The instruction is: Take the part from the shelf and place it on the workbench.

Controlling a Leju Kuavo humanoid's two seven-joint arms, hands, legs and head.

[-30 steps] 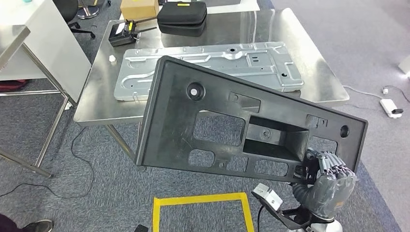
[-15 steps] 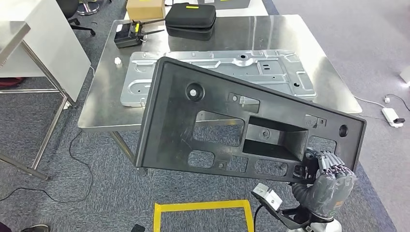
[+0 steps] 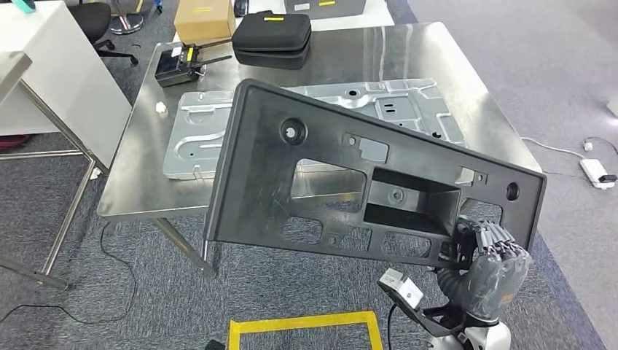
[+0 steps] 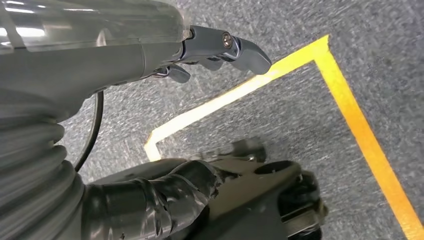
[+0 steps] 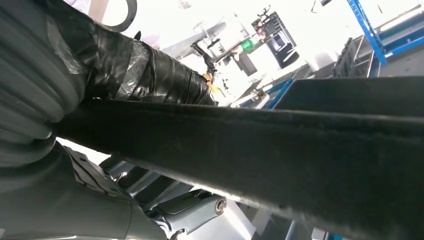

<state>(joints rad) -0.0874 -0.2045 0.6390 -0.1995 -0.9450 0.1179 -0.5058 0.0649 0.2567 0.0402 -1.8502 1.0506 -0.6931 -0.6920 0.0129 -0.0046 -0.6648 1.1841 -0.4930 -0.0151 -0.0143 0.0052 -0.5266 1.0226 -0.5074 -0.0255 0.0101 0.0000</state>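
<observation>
The part is a large black plastic panel (image 3: 262, 189) with cut-out windows and a boxy recess. My right hand (image 3: 488, 262) grips its lower right corner and holds it tilted in the air, in front of the steel workbench (image 3: 481, 124). In the right wrist view the panel's dark edge (image 5: 280, 145) runs across the picture, with my right hand (image 5: 125, 70) wrapped over it. My left hand (image 4: 150, 55) hangs over the carpet, fingers (image 4: 240, 50) loosely extended, holding nothing.
A grey stamped metal plate (image 3: 211, 124) lies across the workbench. At its far edge sit a black zip case (image 3: 273, 36), a cardboard box (image 3: 204, 18) and a small black device (image 3: 178, 62). A white table (image 3: 44, 73) stands left. Yellow floor tape (image 3: 306, 322) lies below.
The whole view has shifted: the workbench now sits closer and lower in the picture. The panel stays in my right hand at much the same tilt.
</observation>
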